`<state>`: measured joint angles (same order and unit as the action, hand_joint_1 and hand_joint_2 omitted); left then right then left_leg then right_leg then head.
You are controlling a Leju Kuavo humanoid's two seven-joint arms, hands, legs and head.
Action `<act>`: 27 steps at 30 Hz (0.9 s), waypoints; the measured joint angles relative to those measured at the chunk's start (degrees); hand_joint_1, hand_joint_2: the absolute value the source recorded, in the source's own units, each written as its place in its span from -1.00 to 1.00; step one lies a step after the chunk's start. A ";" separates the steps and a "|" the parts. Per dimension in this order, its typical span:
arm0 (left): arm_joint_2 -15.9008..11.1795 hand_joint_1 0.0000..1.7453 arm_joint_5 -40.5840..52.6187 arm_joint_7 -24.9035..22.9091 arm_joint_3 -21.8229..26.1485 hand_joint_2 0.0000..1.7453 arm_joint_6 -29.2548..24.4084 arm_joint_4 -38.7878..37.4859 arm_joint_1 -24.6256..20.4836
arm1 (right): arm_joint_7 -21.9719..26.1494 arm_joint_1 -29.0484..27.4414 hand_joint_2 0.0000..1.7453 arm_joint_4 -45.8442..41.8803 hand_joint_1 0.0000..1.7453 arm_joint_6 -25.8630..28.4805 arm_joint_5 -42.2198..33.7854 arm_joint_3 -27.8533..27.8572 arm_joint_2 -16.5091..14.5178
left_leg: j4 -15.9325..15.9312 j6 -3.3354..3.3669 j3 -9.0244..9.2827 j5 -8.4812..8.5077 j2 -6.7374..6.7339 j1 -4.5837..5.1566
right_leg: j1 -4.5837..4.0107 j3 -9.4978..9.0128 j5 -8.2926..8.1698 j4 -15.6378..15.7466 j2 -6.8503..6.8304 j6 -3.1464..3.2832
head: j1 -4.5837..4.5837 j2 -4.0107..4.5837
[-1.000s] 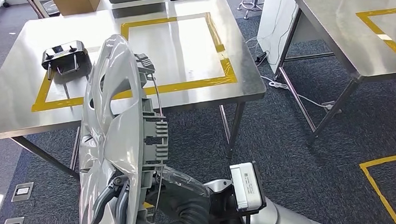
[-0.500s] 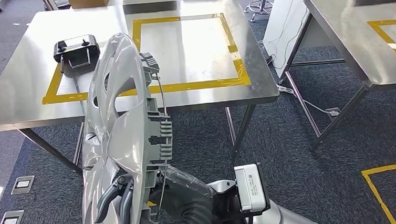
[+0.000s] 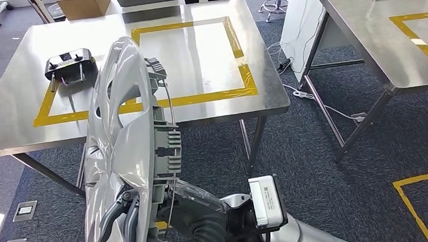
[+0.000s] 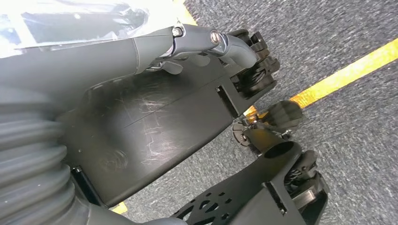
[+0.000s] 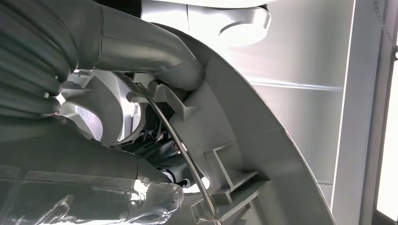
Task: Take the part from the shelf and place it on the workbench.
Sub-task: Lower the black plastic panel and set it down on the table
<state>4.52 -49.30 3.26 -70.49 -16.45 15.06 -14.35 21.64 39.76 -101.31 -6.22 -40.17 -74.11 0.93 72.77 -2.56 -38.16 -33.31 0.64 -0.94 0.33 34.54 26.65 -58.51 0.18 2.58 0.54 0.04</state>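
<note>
The part is a large silver wheel cover (image 3: 123, 140), held upright on edge close in front of me, low in the head view. My right hand (image 3: 120, 216) grips its lower rim, dark fingers hooked over the front face. From the right wrist, the thick grey thumb (image 5: 141, 51) presses against the cover's ribbed back (image 5: 263, 154) beside its wire ring. The steel workbench (image 3: 24, 120) with a yellow tape rectangle stands just beyond the cover. My left hand (image 4: 155, 126) hangs over the carpet, holding nothing, its fingers stretched out.
A black handheld controller (image 3: 70, 61) lies at the workbench's left, on the tape line. Cardboard box (image 3: 83, 4) and dark cases sit past its far edge. A second steel table (image 3: 365, 36) stands to the right, with cables beneath and carpet between. Yellow floor tape (image 3: 409, 184) marks the lower right.
The whole picture swayed and came back, so the camera moved. The wheel cover stays in my right hand in the same upright pose.
</note>
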 joint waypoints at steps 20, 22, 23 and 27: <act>0.06 -1.00 0.10 -0.38 0.00 1.00 0.05 0.01 0.95 | 0.04 0.08 1.00 0.02 1.00 -0.07 -0.02 0.02 0.16 | -14.82 1.95 9.87 1.65 0.28 0.21 | -0.14 3.89 -3.29 -1.68 0.01 -2.14 | -1.41 0.00; 0.07 -1.00 0.25 -0.46 -0.01 1.00 0.16 0.00 0.86 | 0.05 0.15 1.00 0.01 1.00 -0.09 -0.02 0.05 0.13 | -15.30 1.23 10.11 1.27 0.15 0.17 | -0.30 3.31 -2.13 -1.06 0.18 -1.46 | -1.40 0.00; 0.06 -1.00 0.34 -0.50 -0.02 1.00 0.19 0.00 0.83 | 0.04 0.13 1.00 -0.01 1.00 -0.08 -0.02 0.08 0.09 | -15.43 0.92 10.41 1.01 0.09 0.12 | -0.21 3.04 -1.96 -0.86 0.24 -1.16 | -1.33 0.00; 0.01 -1.00 0.77 -0.44 -0.03 1.00 0.15 0.00 0.78 | 0.04 0.19 1.00 -0.02 1.00 -0.07 -0.02 0.07 -0.08 | -6.98 0.05 6.25 -2.39 0.01 0.06 | 0.06 1.22 -0.93 0.00 0.10 -0.04 | -0.49 0.00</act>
<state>4.52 -48.54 2.82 -70.53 -16.30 15.06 -13.56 21.68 39.95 -101.33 -6.28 -40.19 -74.04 0.85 65.78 -2.51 -31.91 -35.70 0.65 -0.88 0.39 35.76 25.72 -58.51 0.28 2.54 0.05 0.04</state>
